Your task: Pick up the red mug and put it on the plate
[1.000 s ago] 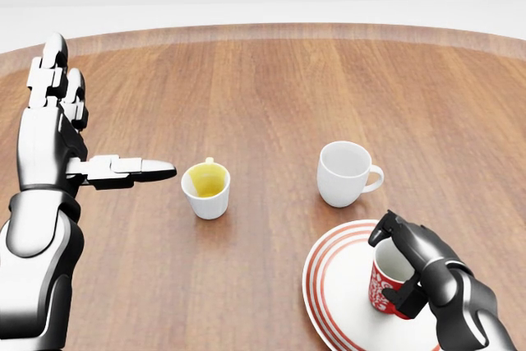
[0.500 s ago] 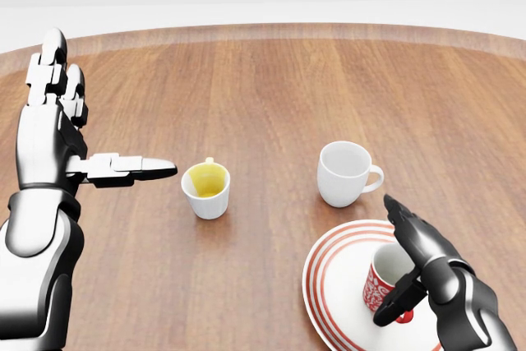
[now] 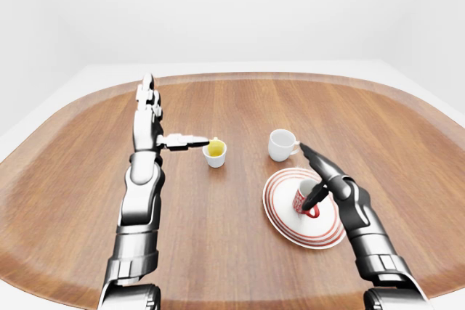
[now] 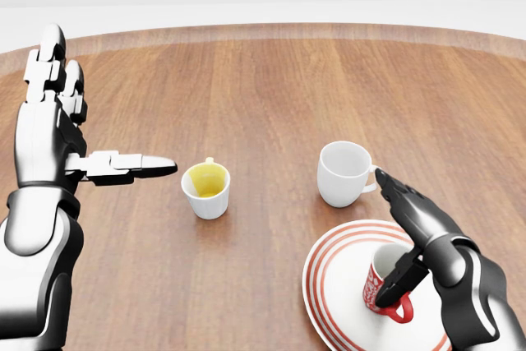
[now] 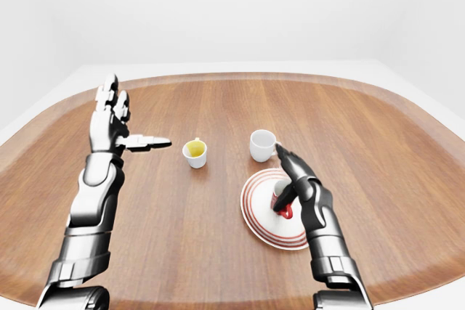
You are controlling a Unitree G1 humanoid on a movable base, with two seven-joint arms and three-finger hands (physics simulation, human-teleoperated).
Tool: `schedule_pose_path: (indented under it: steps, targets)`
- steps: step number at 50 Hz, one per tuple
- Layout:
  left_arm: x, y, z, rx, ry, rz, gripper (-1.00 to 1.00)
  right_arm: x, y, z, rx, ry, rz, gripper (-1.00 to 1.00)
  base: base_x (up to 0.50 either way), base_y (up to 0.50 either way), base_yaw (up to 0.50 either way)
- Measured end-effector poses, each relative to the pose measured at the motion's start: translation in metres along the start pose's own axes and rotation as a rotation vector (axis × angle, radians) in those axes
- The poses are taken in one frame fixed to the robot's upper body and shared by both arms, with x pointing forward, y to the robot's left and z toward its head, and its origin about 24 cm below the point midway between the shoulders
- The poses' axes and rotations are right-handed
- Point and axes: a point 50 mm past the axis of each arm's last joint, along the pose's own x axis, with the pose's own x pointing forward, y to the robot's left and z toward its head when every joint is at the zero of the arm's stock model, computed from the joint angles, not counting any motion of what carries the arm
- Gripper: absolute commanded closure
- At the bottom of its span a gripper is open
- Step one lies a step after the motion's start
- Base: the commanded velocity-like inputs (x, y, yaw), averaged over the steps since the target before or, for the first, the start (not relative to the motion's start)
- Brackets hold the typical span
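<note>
the red mug (image 4: pixel 385 287) stands upright on the striped plate (image 4: pixel 337 285) near the table's (image 4: pixel 271 88) lower right edge. the right hand (image 4: pixel 415 232) hangs spread wide just above and right of it, gripping nothing. the left hand (image 4: pixel 62 137) is also spread, well apart.

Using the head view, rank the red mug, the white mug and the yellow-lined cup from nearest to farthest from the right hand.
1. Red mug: on the striped plate, right beside the right hand, whose fingers are open.
2. White mug: just above the plate.
3. Yellow-lined cup: farthest, toward the view's left.
</note>
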Motion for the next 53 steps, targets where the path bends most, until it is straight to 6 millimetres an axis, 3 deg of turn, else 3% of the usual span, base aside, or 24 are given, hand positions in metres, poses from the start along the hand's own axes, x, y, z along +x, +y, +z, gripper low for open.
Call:
schedule_pose_path:
  steps: [32,53]
  targets:
    - [0.002,-0.002,0.01,0.003,-0.039,-0.007,-1.0,-0.036,-0.066,0.064,-0.274,-0.151,-0.056,-1.0,0.0,0.0,0.0]
    - [0.0,-0.003,0.035,0.001,-0.147,-0.014,-1.0,-0.071,-0.119,0.116,-0.394,-0.271,-0.349,-1.0,0.0,0.0,0.0]
